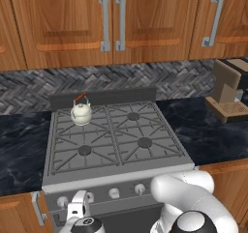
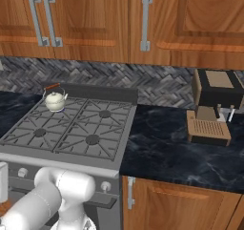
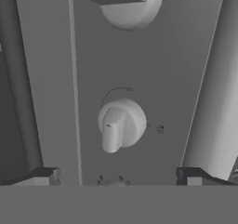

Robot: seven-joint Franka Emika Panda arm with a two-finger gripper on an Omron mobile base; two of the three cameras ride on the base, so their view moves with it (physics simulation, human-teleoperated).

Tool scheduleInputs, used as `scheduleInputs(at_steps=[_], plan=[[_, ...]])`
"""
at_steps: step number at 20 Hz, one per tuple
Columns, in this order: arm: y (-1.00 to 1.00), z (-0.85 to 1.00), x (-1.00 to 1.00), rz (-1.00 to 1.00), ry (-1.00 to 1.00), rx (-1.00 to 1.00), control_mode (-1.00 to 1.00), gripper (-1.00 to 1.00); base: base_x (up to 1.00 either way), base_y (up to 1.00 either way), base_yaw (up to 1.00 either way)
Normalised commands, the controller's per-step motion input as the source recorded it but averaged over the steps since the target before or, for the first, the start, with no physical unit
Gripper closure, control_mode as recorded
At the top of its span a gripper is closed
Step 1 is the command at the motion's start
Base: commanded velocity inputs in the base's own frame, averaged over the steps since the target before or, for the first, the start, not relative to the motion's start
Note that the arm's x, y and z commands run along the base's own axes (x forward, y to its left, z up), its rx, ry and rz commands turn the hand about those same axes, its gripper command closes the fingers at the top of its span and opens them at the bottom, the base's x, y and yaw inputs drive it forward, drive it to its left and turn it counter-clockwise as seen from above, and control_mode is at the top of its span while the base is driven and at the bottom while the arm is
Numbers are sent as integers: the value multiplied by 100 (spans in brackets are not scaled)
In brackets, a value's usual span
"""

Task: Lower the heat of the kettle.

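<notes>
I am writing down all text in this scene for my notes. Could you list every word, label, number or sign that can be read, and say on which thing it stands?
No text can be read.
Stove front panel: small marks around the knob and an arc above it, too small and blurred to read.
Kettle, coffee machine, cabinets: no writing visible.

Kitchen wall with wooden cabinets above a dark marble desk.

Wooden upper cabinets [image 1: 116, 19] with grey bar handles are seen over a grey herringbone backsplash [image 1: 145, 77]. A grey four-burner stove [image 1: 116, 135] is set into the black marble desk [image 2: 181, 152], on which a brown coffee machine [image 2: 214, 107] is placed to the right.
</notes>
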Motion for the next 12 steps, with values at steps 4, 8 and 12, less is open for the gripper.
scheduleInputs(at_steps=[4, 8, 12], plan=[[-1, -7, 15, 8, 0, 0, -100, -100, 0, 0, 0], [-5, -6, 22, 8, 0, 0, -100, -100, 0, 0, 0], [-5, -10, 25, 9, 0, 0, -100, -100, 0, 0, 0]])
